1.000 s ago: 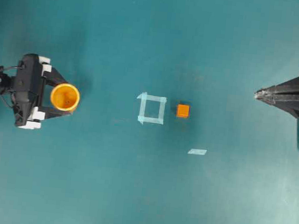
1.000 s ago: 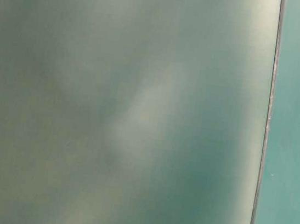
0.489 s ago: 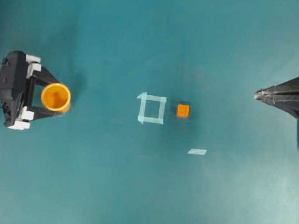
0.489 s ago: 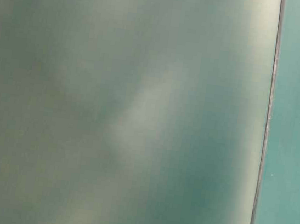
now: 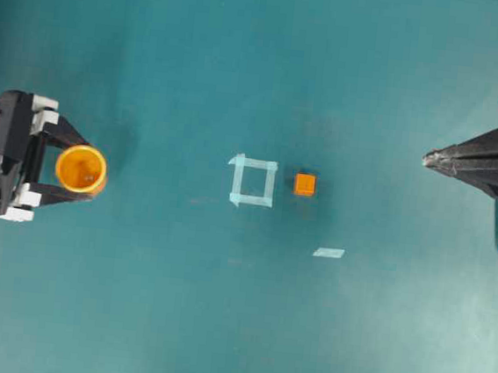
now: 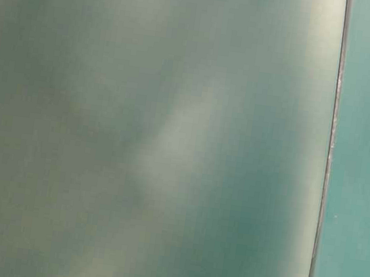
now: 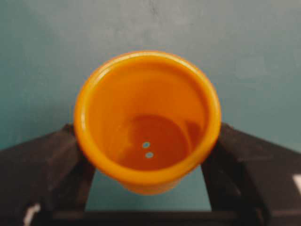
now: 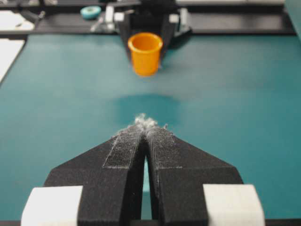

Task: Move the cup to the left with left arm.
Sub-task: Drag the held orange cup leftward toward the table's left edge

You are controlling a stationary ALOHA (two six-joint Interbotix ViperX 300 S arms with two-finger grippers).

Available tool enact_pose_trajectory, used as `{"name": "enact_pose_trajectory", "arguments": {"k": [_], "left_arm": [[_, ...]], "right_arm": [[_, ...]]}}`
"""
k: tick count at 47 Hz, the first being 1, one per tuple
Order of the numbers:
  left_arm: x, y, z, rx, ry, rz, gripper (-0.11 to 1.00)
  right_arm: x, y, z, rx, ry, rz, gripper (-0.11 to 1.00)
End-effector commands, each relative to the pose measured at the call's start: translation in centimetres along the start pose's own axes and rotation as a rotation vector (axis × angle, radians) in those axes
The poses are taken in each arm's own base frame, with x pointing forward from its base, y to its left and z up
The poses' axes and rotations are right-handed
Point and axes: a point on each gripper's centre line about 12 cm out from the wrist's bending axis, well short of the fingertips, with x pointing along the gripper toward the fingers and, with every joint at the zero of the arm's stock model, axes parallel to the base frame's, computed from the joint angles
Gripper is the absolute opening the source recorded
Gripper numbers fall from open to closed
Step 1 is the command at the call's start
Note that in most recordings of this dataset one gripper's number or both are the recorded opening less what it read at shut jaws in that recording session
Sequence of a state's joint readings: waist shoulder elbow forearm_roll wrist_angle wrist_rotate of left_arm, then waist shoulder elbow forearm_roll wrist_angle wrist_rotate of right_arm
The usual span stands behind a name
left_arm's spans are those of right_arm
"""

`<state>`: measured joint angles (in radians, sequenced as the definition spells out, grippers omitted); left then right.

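The orange-yellow cup (image 5: 81, 169) is held up above the far left of the teal table, between the two black fingers of my left gripper (image 5: 92, 170). In the left wrist view the cup (image 7: 147, 117) fills the middle of the frame. The left gripper (image 7: 148, 157) presses its wall from both sides, so it is shut on the cup. My right gripper (image 5: 428, 156) rests at the far right edge, shut and holding nothing. In its own view the right gripper (image 8: 146, 127) points across the table at the distant cup (image 8: 145, 52).
A small orange cube (image 5: 304, 184) sits near the middle, just right of a pale tape square (image 5: 251, 181). A short tape strip (image 5: 328, 252) lies lower right of them. The table-level view is a blur with nothing to make out.
My left gripper has drawn back to the left with the cup between its fingers. The right arm, the cube and the tape marks have not moved.
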<state>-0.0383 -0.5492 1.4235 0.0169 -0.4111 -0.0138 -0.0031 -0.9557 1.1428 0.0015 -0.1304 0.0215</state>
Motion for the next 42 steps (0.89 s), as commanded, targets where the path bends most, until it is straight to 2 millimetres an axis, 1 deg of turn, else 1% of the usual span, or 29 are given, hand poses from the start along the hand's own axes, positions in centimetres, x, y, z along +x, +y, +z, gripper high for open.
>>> {"name": "enact_pose_trajectory", "arguments": {"k": [1,7,13,27,42], "left_arm": [[-0.6,0.0,0.4,-0.002,-0.008,0.000,0.64],[-1.6,0.1,0.4,-0.005,-0.006,0.005,0.64],[-2.2,0.2,0.7,-0.007,-0.045,0.012,0.64],[-1.7,0.8,0.4,-0.015,-0.012,0.044,0.64],[-1.8,1.1,0.4,-0.021,-0.014,0.056,0.64]], "right_arm": [[0.2,0.0,1.3,0.005,-0.034,-0.001,0.00],[0.2,0.0,1.3,0.005,-0.034,-0.001,0.00],[0.2,0.0,1.3,0.005,-0.032,-0.001,0.00],[0.2,0.0,1.4,0.005,-0.034,-0.001,0.00],[0.2,0.0,1.4,0.005,-0.034,-0.001,0.00]]}}
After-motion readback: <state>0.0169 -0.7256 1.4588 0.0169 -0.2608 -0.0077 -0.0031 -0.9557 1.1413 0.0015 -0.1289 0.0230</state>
